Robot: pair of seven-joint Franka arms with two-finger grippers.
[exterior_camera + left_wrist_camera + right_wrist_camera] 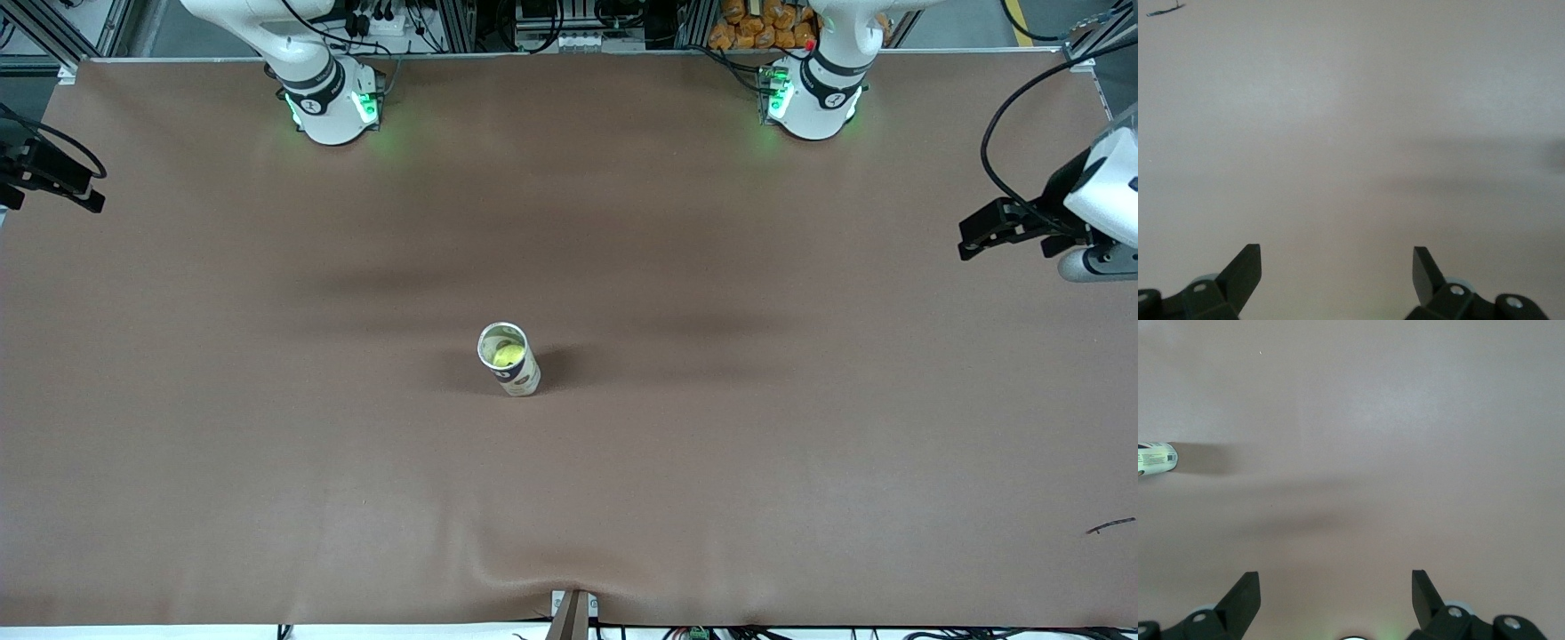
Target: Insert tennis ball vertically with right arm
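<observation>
Tennis ball (508, 355): it sits inside the tube (509, 360), yellow-green felt showing through the open mouth — judged from this, the insertion looks already made.
Tube: stands upright near the middle of the surface (267, 444), mouth upward, which is why a straight downward drop suits it; its end also shows at the edge of the right wrist view (1157, 459), casting a shadow beside it.
Right pincer (1336, 593): off at the right arm's end of the surface, fingers spread wide and holding nothing, well apart from the tube — a parked pose, it seems.
Left pincer (1337, 270): at the left arm's end, over bare cloth, likewise wide and empty; this arm is moving.
Surface: a brown cloth cover, smooth but for a pucker at the edge nearest the front camera; a small dark scrap (1110, 525) lies toward the left arm's end.
Room: both bases (331, 107) glow green along the top, with cables and racks above them.
</observation>
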